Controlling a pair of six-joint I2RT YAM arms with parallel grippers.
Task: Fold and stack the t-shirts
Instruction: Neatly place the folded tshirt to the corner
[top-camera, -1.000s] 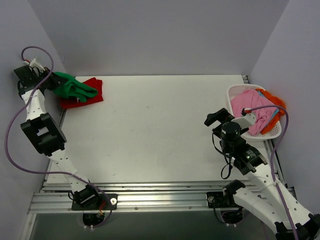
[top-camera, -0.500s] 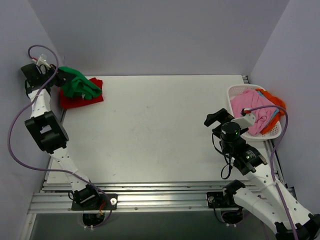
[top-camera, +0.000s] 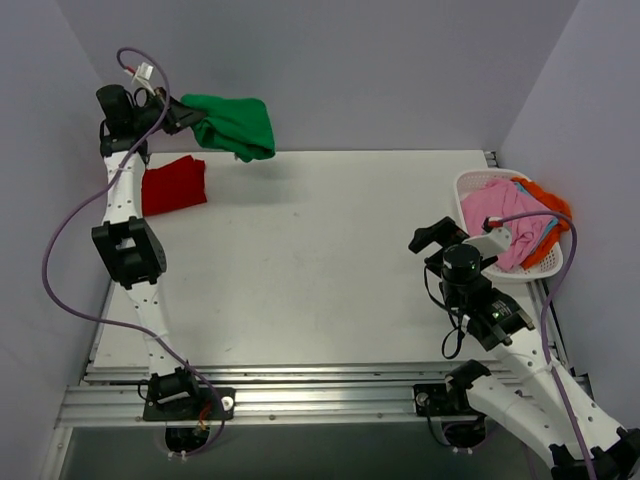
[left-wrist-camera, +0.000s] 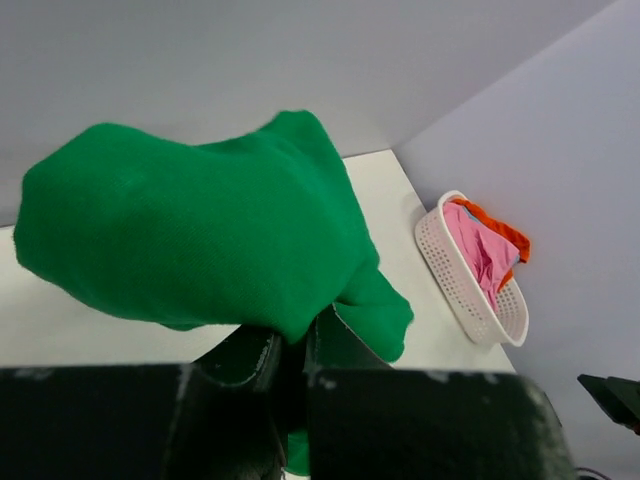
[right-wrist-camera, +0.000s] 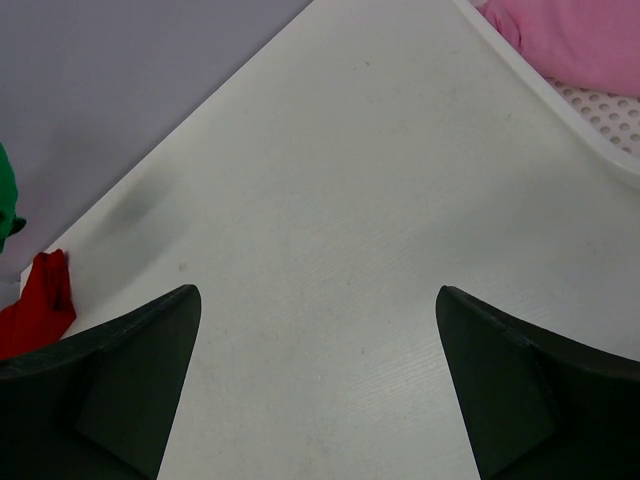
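Note:
My left gripper (top-camera: 185, 112) is shut on the bright green t-shirt (top-camera: 238, 124) and holds it in the air above the table's far left corner; the shirt fills the left wrist view (left-wrist-camera: 200, 235), bunched over the shut jaws (left-wrist-camera: 288, 345). The red t-shirt (top-camera: 173, 186) lies folded on the table at the far left, below the left arm; its edge shows in the right wrist view (right-wrist-camera: 35, 305). My right gripper (top-camera: 432, 236) is open and empty above the table's right side, its fingers (right-wrist-camera: 120, 370) wide apart over bare table.
A white lattice basket (top-camera: 472, 183) stands at the right edge, holding pink (top-camera: 505, 215), orange (top-camera: 545, 195) and blue tees. It also shows in the left wrist view (left-wrist-camera: 455, 275) and right wrist view (right-wrist-camera: 560, 95). Purple walls close in at back and sides.
My left gripper has lifted the green t-shirt off the red one and carried it up and to the right. The red t-shirt now lies uncovered. The right arm has not moved.

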